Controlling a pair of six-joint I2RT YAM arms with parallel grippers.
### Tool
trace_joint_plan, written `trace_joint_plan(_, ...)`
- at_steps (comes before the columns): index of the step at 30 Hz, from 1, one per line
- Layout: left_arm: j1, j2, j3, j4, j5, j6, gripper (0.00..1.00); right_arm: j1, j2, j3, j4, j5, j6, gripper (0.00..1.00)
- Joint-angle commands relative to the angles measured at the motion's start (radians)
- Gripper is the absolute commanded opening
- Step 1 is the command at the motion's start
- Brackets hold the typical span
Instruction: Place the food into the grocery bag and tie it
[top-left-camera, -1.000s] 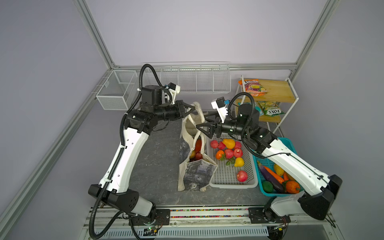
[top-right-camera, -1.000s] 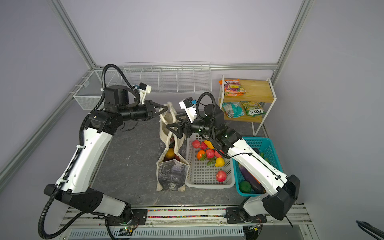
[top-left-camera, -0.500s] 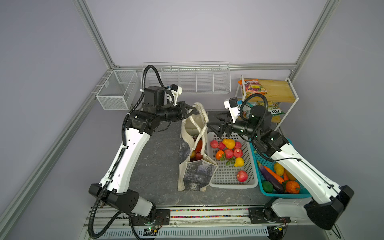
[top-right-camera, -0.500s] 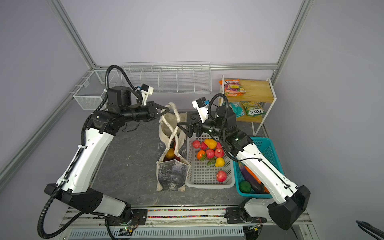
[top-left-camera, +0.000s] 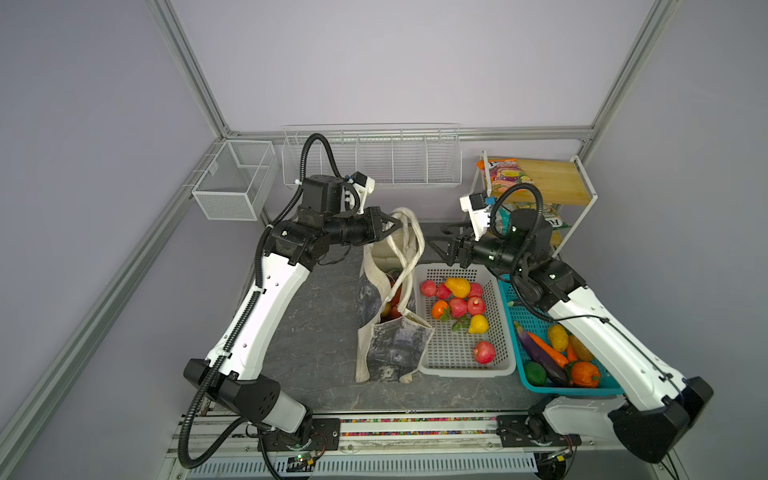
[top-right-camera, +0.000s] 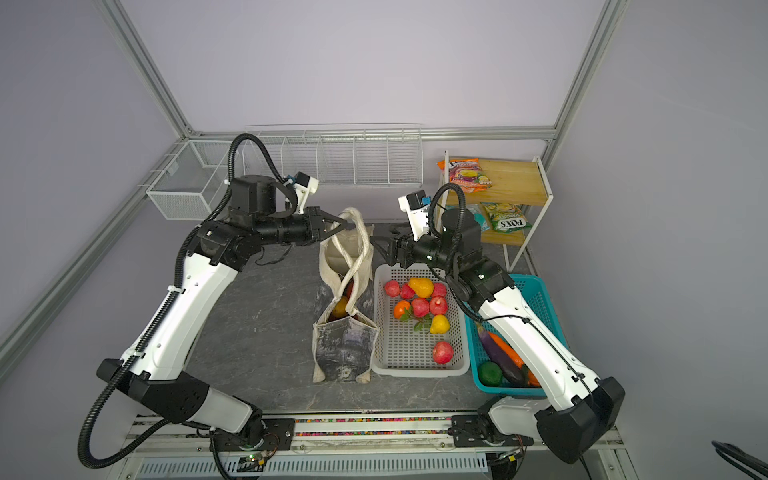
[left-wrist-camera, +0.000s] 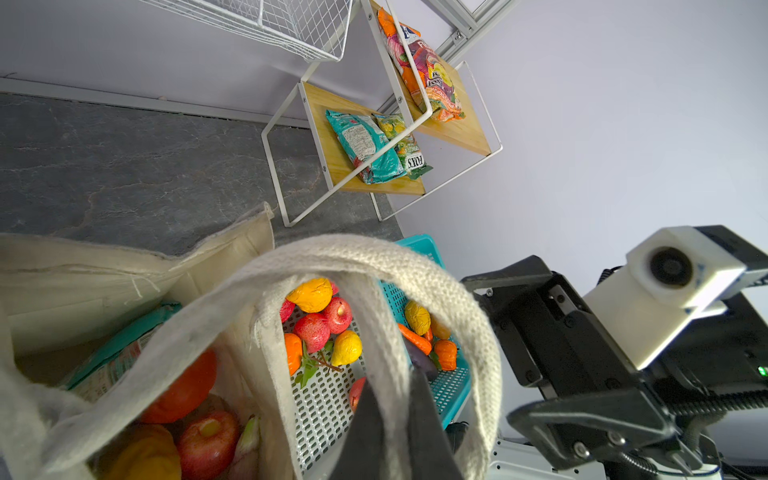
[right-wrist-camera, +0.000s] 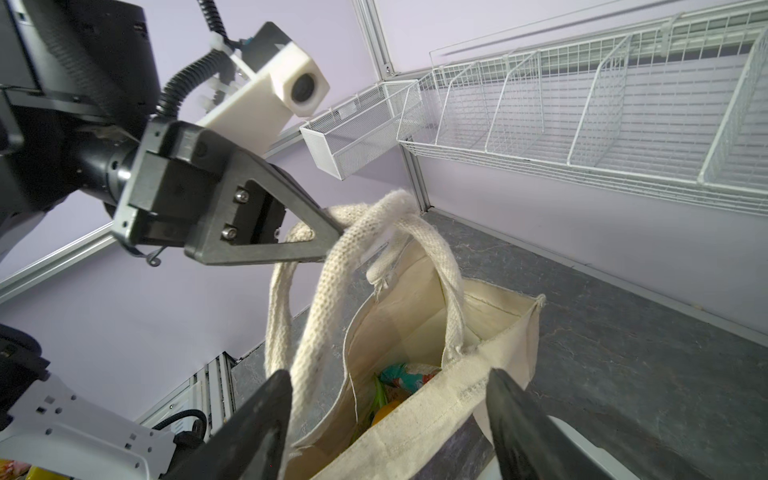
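Right wrist view: food (right-wrist-camera: 386, 409) sits in the grocery bag (right-wrist-camera: 436, 415), left gripper (right-wrist-camera: 337, 235) pinching a strap handle (right-wrist-camera: 332, 299), right gripper (right-wrist-camera: 386, 374) spread empty (tying seemingly unfinished).

Both top views look steeply down from high in front over the whole worktop (top-left-camera: 316, 332) — nearly identical. Left wrist camera (right-wrist-camera: 291, 91) and right wrist camera (left-wrist-camera: 673, 270) sit close beside the grocery bag (right-wrist-camera: 498, 324), facing each other across it.

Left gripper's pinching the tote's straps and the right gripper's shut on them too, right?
Not quite: the left gripper pinches the straps, but the right gripper is open, gripping nothing; the right wrist view shows it.
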Motion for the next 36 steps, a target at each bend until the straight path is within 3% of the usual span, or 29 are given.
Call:
trace_joint_plan(1, -0.006, -0.011, -0.01, -0.024, -0.016, 0.016, 0.0, -0.003, 0.027, 0.036, -0.038, 0.041, 0.008, 0.71)
trace_joint_plan(7, -0.007, -0.001, -0.008, -0.019, -0.013, 0.013, 0.0, 0.044, 0.099, 0.128, -0.109, 0.009, -0.013, 0.63)
trace_joint_plan(20, -0.041, 0.043, 0.075, -0.011, 0.002, -0.003, 0.0, 0.128, 0.134, 0.234, -0.14, -0.019, -0.052, 0.64)
trace_joint_plan(28, -0.018, 0.014, 0.105, -0.108, -0.038, 0.041, 0.0, 0.059, 0.047, 0.118, -0.112, 0.049, -0.048, 0.67)
trace_joint_plan(36, -0.003, 0.015, 0.108, -0.065, 0.0, 0.011, 0.0, 0.031, 0.036, -0.043, -0.014, -0.045, -0.063, 0.61)
